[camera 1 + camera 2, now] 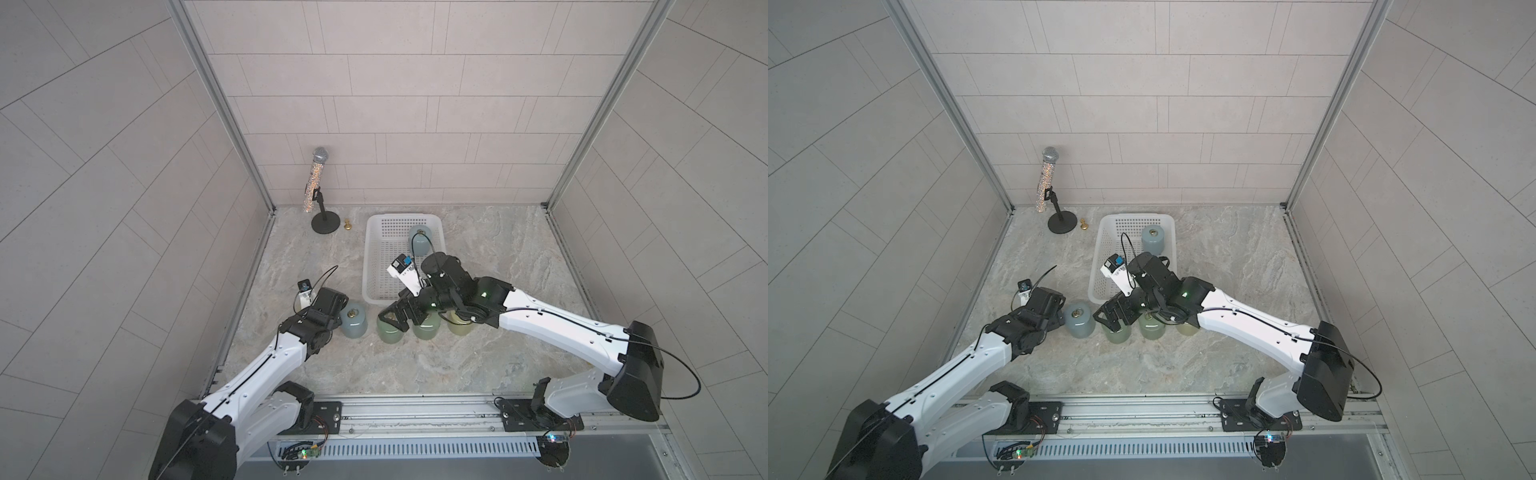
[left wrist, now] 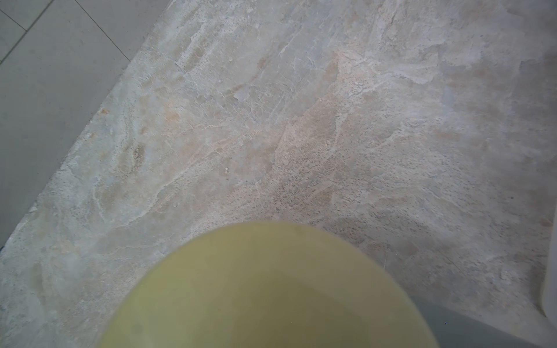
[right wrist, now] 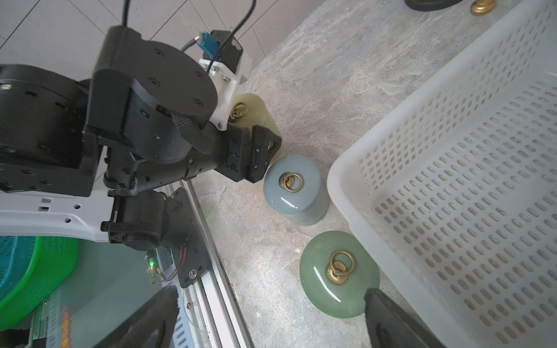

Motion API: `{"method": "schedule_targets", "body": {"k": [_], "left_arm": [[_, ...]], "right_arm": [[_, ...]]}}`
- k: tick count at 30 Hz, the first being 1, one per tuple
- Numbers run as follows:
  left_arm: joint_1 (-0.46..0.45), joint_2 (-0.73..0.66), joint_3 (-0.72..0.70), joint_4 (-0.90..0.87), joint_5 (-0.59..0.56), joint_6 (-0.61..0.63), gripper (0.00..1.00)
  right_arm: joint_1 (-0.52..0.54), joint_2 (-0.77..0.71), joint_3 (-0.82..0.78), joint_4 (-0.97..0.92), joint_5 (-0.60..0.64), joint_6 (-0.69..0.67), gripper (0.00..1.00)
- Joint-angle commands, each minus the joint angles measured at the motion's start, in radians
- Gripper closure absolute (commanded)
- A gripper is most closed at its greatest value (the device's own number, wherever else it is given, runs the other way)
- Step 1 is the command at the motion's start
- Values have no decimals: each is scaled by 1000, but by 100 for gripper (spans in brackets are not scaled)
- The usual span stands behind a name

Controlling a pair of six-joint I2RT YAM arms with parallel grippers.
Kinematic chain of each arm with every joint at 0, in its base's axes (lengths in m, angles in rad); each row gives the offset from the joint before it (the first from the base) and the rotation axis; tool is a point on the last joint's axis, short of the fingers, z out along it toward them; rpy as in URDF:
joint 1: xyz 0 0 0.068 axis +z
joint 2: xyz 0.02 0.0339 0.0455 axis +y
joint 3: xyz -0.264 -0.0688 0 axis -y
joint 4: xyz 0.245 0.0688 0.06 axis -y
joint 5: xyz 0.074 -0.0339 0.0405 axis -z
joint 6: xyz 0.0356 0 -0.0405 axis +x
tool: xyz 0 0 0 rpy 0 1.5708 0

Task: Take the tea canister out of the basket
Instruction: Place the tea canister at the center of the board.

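The white perforated basket [image 1: 368,253] [image 1: 1096,257] [image 3: 340,174] stands at the back middle. One blue-grey tea canister [image 1: 422,243] [image 1: 1154,241] with a brass ring stands upright in its far right corner. My right gripper [image 3: 274,319] [image 1: 397,316] is open outside the basket's near end, over a green canister [image 3: 337,271] and holding nothing. My left gripper [image 3: 265,156] sits low beside a pale yellow canister [image 3: 256,105] [image 2: 265,286]. That canister's lid hides the left jaws in the left wrist view.
Outside the basket, near its front end, stand a blue-grey canister [image 1: 353,322] [image 3: 292,186], a second green one [image 1: 426,328] and a yellowish one [image 1: 459,328] under the right arm. A microphone on a stand [image 1: 318,183] and a brass knob [image 1: 348,225] are at the back left.
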Motion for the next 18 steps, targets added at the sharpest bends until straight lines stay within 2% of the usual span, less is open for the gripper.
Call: {"method": "schedule_targets", "body": {"k": [1,12,18], "left_arm": [[9,29,2,121,-43,-16,17],[92,109,-16,206,14,-16,17],[97,148,-7,215,28,-25,17]], "right_arm": [[5,-27,-2,-23,20,-3,0],[6,-28,-7,-34,32,-9,0],[6,-20,-3,-34,29,-12,0]]}}
